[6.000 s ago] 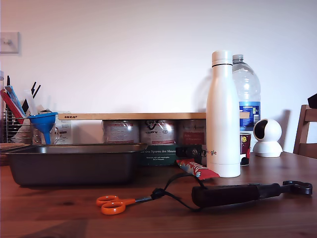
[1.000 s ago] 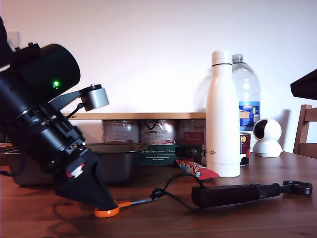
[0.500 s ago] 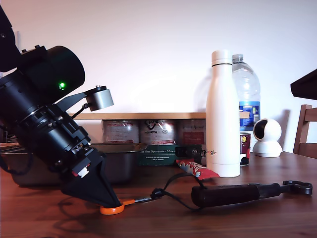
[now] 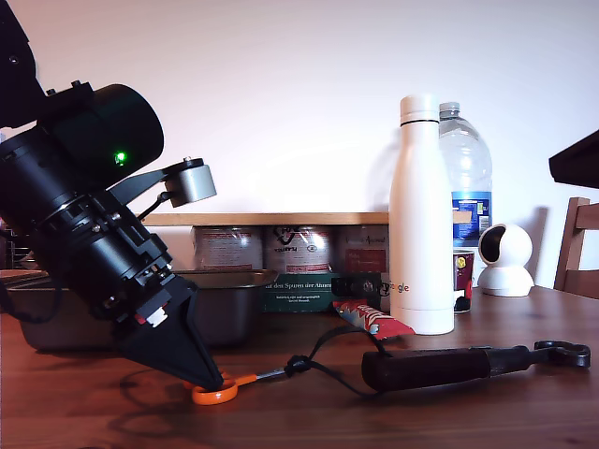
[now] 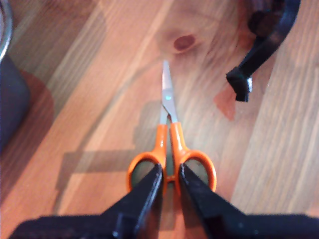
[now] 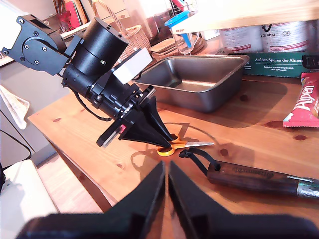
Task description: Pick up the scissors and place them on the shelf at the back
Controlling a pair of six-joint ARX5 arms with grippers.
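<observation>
My first gripper (image 4: 211, 379) has descended onto the scissors (image 4: 229, 386), nudging them

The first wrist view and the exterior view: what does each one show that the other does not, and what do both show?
Only the first wrist view shows the blades lying closed and my first gripper pinching between the two orange loops.

Only the exterior view shows the shelf, the tray, the white bottle and the first arm.

Both show the scissors, the table and the black cord.
</observation>
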